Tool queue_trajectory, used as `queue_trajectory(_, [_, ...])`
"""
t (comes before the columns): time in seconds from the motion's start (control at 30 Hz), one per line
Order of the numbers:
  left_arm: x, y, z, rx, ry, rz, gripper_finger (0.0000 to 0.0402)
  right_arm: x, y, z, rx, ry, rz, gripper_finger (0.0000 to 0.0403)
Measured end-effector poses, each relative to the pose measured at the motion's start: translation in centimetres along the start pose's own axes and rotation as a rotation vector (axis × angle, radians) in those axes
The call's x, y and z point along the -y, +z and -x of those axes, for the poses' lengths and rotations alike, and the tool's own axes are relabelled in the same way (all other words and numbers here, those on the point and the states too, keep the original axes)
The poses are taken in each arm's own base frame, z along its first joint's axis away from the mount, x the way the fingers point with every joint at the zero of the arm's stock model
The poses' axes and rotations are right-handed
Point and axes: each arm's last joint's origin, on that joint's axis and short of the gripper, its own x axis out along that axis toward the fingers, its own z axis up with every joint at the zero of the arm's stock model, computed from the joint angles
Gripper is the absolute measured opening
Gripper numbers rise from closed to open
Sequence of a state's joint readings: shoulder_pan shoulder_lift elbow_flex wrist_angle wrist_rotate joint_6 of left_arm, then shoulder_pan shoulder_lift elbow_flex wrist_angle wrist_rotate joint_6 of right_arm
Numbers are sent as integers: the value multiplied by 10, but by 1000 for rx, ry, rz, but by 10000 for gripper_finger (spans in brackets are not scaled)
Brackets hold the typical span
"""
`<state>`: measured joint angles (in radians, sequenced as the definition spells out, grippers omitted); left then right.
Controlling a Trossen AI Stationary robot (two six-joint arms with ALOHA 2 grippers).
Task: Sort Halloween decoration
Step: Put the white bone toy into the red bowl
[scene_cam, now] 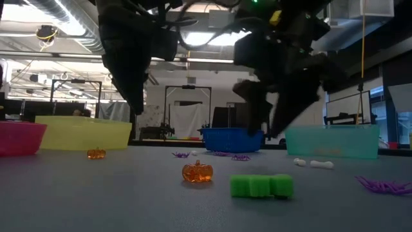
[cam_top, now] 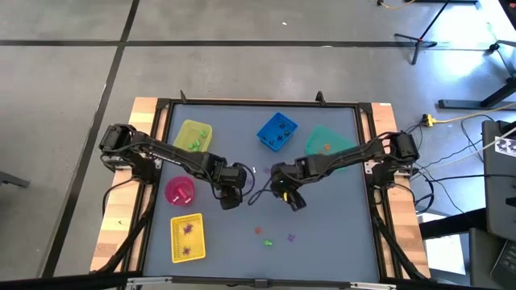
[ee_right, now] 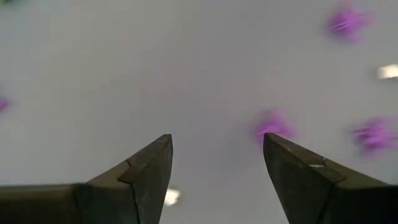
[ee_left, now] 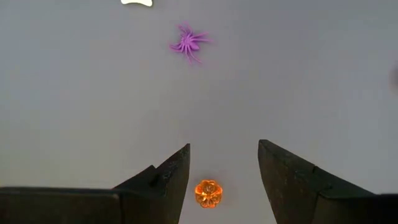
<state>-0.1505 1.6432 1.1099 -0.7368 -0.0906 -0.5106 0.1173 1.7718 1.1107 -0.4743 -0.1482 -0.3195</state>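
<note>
Orange pumpkin (ee_left: 208, 193) | between left fingers (ee_left: 168, 180), untouched | both grippers' fingers released

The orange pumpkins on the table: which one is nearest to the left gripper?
The orange pumpkin that lies directly between the open fingers of the left gripper. The other pumpkin sits farther off, beside the green trinket.

Orange pumpkin (scene_cam: 197, 172), green trinket (scene_cam: 261, 186), purple spiders (scene_cam: 385, 186), white bones (scene_cam: 313, 164), loose on table
</note>
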Motion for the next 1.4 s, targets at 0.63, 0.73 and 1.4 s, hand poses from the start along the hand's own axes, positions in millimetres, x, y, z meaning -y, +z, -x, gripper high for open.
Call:
queue_trajectory(0.63, [0,0,0,0,1,1,173,-9,-23,-9,-85,123,194,250])
queue_trajectory(0.73, [0,0,0,0,1,1,173,-9,-23,-9,-76,141,205,250])
queue_trajectory(1.4, [0,0,0,2,4,4,173,-9,-23,-11,-73,149,420,250])
